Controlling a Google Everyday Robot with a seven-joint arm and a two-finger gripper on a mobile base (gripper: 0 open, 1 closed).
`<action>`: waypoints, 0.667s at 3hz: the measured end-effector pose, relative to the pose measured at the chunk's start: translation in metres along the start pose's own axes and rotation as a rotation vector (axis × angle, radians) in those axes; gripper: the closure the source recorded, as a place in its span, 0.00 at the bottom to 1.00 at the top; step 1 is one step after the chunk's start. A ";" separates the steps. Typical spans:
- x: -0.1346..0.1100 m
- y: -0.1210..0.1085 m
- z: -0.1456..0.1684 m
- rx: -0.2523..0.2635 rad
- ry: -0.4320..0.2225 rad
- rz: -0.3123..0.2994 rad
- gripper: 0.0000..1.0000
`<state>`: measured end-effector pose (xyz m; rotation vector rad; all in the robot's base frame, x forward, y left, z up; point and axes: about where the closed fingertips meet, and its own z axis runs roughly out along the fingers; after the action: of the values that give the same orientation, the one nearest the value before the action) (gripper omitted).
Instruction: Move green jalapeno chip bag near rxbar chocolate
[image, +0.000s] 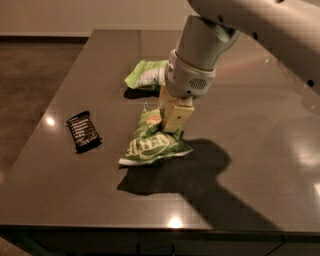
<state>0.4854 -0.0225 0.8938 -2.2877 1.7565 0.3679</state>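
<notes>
The green jalapeno chip bag (150, 144), bright green with white lettering, hangs tilted from my gripper (169, 119), its lower edge close to the dark table (250, 130). The gripper is shut on the bag's upper right edge, near the small orange emblem. The rxbar chocolate (83, 131), a small flat black wrapper with white text lines, lies on the table to the left of the bag, with a gap between them. My arm comes down from the upper right and hides part of the table behind.
A smaller lumpy green bag with a white label panel (146, 75) lies behind the gripper, partly hidden by the arm. The table's left edge runs close to the rxbar; the front edge is near the bottom of the view.
</notes>
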 end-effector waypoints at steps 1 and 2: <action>-0.019 -0.018 0.005 0.006 -0.022 0.050 0.85; -0.038 -0.022 0.010 -0.003 -0.043 0.073 0.62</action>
<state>0.4965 0.0207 0.8974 -2.2058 1.8232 0.4304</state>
